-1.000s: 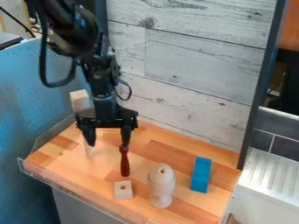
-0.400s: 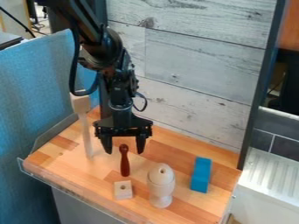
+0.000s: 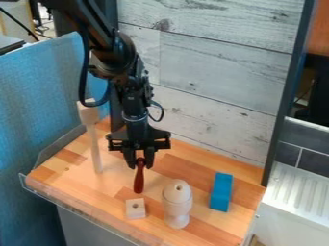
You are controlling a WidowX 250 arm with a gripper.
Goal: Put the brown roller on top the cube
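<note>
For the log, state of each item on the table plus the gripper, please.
Gripper: closed on the brown roller's narrow end.
Brown roller: held at that end, not on the cube.
Cube: hole facing up, nothing on top.
Wooden cup: upright, egg-shaped piece in it.
Pale wooden tool: wide end up.

Your gripper point(image 3: 140, 165) was black and your roller point(image 3: 139, 182) dark reddish brown, above a tabletop point(image 3: 183, 166) patched in tan and orange-brown. You had a pale beige cube point(image 3: 135, 214), a bright blue block point(image 3: 221, 192) and (rather rustic) whitish planks point(image 3: 212, 72) streaked grey.
</note>
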